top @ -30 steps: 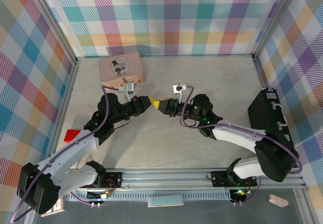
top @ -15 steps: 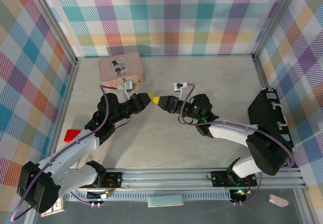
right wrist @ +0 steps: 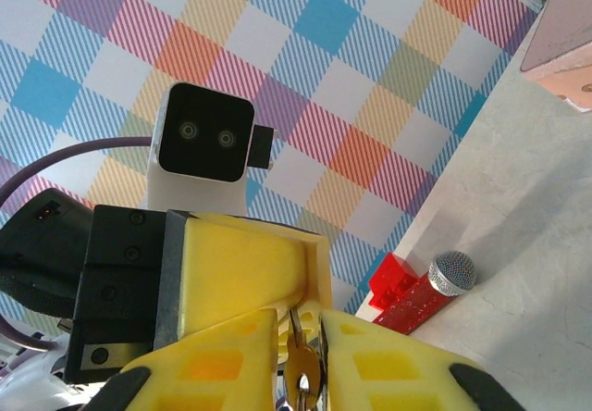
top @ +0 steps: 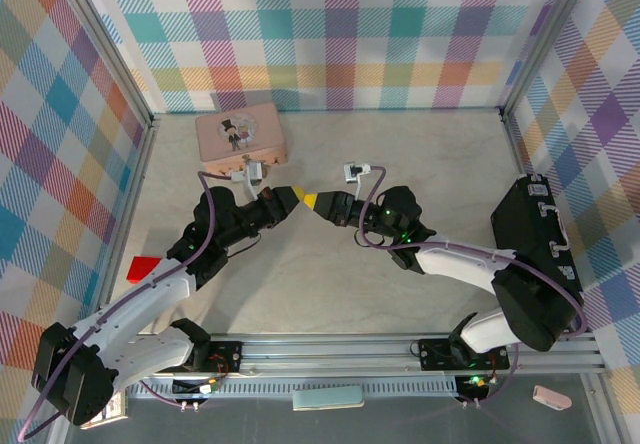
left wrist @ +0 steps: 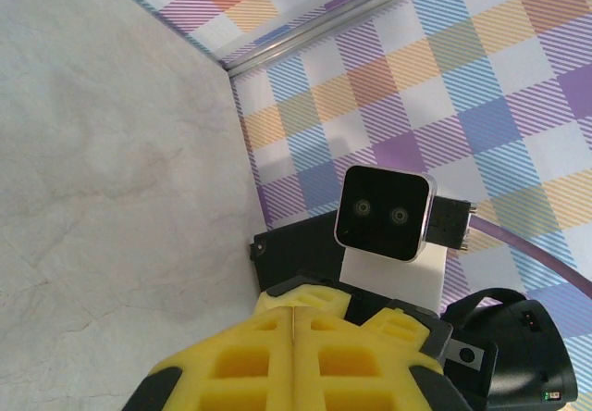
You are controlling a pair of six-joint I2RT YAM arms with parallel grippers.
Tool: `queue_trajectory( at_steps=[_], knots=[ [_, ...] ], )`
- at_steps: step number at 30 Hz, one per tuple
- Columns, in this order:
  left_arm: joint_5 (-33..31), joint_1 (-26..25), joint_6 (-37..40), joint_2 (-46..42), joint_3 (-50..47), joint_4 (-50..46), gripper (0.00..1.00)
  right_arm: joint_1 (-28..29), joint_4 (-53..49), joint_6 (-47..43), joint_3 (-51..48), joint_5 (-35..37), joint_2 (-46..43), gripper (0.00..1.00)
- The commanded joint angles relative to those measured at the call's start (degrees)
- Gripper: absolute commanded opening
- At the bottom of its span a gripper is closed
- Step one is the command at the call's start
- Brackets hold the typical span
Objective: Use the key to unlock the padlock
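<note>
Padlock (right wrist: pixel 302 374) gripped in right jaws, long axis along them, keyhole outward toward clenched left jaws.

Pastel plaid walls (top: pixel 340 34) enclose a pale marbled floor (top: pixel 420 144) — evenly lit.

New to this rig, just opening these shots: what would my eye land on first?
Two yellow-tipped arms nearly meet nose to nose at the centre of the overhead view, the left gripper and the right gripper. In the right wrist view a brass padlock sits pinched in the right gripper, facing the shut left gripper. A pink tin lies far back on the left.
</note>
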Motion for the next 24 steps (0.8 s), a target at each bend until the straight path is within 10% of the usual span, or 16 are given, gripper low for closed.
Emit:
queue_trajectory(
  at_steps=[1,24],
  knots=[
    [-1.7,-0.4,1.4,-1.2,-0.7,-1.5,0.0,0.1,0.2,-0.9,-0.5,-0.7,-1.9,0.22],
    [-1.8,-0.4,1.7,-0.5,0.1,-1.7,0.0,0.2,-1.2,-0.3,1.8,-3.8,-1.1,0.2]
  ],
)
